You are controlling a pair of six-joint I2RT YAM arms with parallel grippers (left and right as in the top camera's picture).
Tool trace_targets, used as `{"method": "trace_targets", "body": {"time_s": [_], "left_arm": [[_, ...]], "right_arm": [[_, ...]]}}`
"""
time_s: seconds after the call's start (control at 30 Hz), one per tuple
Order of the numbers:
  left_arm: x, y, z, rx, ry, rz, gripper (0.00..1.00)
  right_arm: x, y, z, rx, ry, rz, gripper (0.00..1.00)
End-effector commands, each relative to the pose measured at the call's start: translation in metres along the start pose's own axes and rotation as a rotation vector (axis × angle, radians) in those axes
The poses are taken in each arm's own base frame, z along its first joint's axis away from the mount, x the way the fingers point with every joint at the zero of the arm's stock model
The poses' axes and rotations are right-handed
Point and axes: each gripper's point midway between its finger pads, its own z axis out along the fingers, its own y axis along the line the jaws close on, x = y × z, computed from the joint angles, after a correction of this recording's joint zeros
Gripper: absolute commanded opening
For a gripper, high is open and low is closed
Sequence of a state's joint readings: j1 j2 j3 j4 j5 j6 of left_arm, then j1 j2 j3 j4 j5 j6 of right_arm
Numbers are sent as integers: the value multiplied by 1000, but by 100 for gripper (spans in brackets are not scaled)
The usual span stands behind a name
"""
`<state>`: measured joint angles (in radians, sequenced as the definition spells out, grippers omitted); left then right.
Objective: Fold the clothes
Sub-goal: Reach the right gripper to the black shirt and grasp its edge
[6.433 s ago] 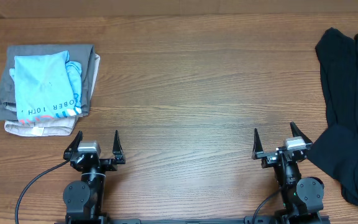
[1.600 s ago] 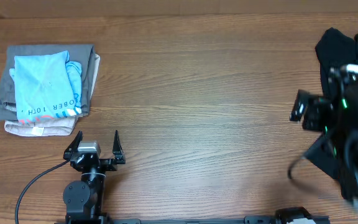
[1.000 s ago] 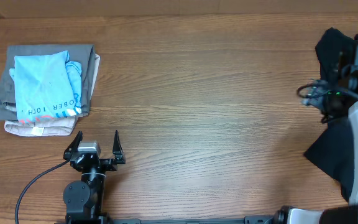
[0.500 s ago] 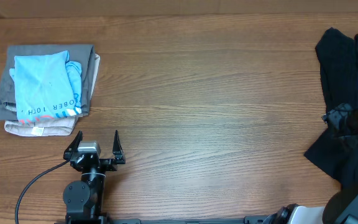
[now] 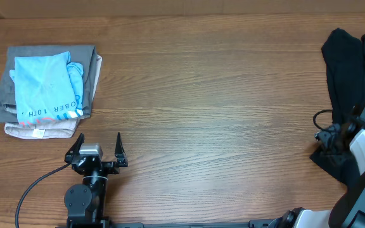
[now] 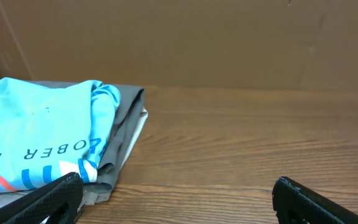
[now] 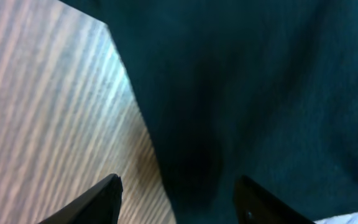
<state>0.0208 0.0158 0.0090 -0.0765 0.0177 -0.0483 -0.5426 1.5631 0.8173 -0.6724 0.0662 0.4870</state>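
Right gripper (image 7: pixel 178 186) had descended onto the clothes (image 5: pixel 350 76), jaws apart astride their edge, indistinct overhead; left gripper (image 5: pixel 98 147) gaped wide.

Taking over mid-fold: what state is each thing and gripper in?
Black clothes: unfolded, rumpled, right side of the table.
Folded pile: folded, stacked, light-blue shirt on top.
Left gripper: open, empty.
Right gripper: open, straddling the clothes' edge.
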Motion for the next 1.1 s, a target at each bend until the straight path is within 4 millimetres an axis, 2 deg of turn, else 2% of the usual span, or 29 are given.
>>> {"method": "trace_targets", "body": {"time_s": [0.0, 0.33, 0.4, 0.43, 0.47, 0.63, 0.7, 0.77, 0.9, 0.97, 1.07], "left_arm": [[0, -1, 0, 6, -6, 20, 100], [0, -1, 0, 6, -6, 20, 100], [0, -1, 0, 6, -6, 20, 100], [0, -1, 0, 6, -6, 20, 100], [0, -1, 0, 6, -6, 20, 100], [0, -1, 0, 6, -6, 20, 100], [0, -1, 0, 6, -6, 20, 100], [0, -1, 0, 6, -6, 20, 100], [0, -1, 0, 6, -6, 20, 100], [0, -1, 0, 6, -6, 20, 100], [0, -1, 0, 6, -6, 20, 100]], "right_arm": [[2, -9, 7, 32, -20, 18, 62], [8, -16, 19, 38, -40, 19, 59], [9, -16, 20, 40, -38, 19, 52], [9, -16, 20, 41, -36, 19, 41], [10, -17, 20, 42, -35, 18, 34], [11, -18, 20, 45, -30, 18, 19], [11, -18, 20, 45, -29, 18, 4], [11, -17, 20, 44, -30, 17, 4], [-3, -9, 4, 40, -34, 17, 4], [-12, -1, -12, 23, -29, 17, 4], [-33, 18, -47, -27, -39, 19, 4]]}}
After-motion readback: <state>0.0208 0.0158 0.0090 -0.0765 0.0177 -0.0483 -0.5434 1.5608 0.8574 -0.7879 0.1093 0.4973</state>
